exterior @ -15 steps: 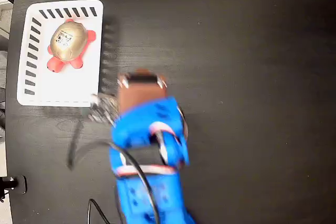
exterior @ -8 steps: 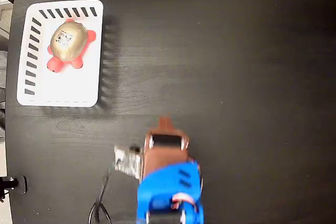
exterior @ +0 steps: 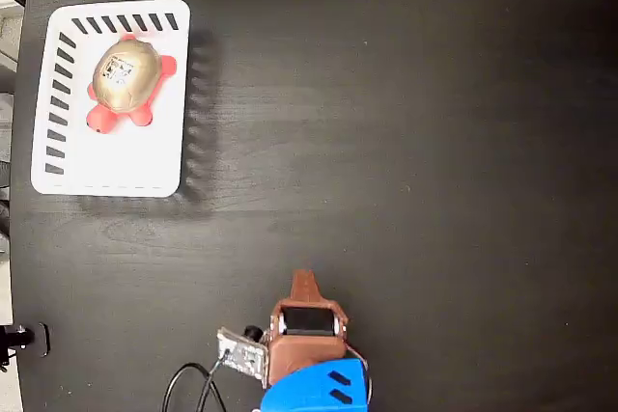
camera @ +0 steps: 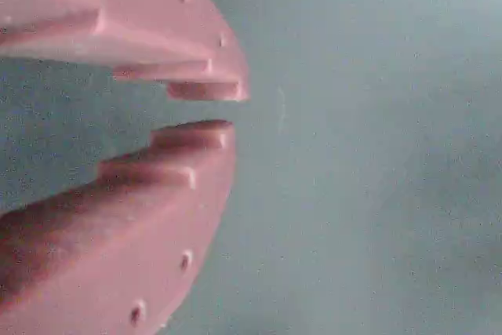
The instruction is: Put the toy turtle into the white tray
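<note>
**Turtle in the tray, gripper parked empty**

Taking the tray as the landmark and working from the near edge of the fixed view outward:

The gripper (exterior: 303, 282) sits well apart from the tray, down at the bottom edge of the fixed view and off to the tray's lower right. In the wrist view its two fingers (camera: 188, 170) are nearly together, with only a thin gap at the tips, and nothing lies between them; behind them is only bare table. That pose, low and close to the arm's base, reads as a resting position, which fits a job that looks finished.

Between gripper and tray the black table (exterior: 435, 142) is bare.

The tray (exterior: 116, 166) lies at the upper left of the fixed view, long side running up and down the picture. The turtle (exterior: 127, 79) lies inside it, in the upper half, shell up, its red head toward the tray's lower left. It rests flat on the tray floor, within the walls on all sides, so the placement seems sound.

Count: one turtle, one tray, one arm with one gripper.
</note>
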Controlling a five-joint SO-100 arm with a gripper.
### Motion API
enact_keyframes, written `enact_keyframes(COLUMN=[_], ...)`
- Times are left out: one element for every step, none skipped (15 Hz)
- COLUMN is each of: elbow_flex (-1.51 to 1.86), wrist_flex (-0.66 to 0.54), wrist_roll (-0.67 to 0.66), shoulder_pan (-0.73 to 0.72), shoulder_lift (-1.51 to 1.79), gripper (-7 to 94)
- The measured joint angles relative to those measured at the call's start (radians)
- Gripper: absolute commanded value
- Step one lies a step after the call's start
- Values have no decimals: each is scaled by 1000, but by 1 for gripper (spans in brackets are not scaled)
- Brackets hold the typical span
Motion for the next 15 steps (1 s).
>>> enact_keyframes(elbow_flex=[0, 0, 0, 0, 0, 0, 0, 0, 0, 0, 0, 0, 0, 0, 0], wrist_flex=[32, 48, 51, 51, 54, 54, 54, 57, 57, 57, 57, 57, 57, 57, 57], wrist_roll=[3, -2, -8, -14, -23, -32, -38, -46, -46, -46, -46, -46, -46, -46, -46], shoulder_pan=[3, 9, 18, 18, 18, 17, 17, 17, 17, 17, 17, 17, 17, 17, 17], shoulder_lift=[0, 0, 0, 0, 0, 0, 0, 0, 0, 0, 0, 0, 0, 0, 0], gripper=[0, 0, 0, 0, 0, 0, 0, 0, 0, 0, 0, 0, 0, 0, 0])
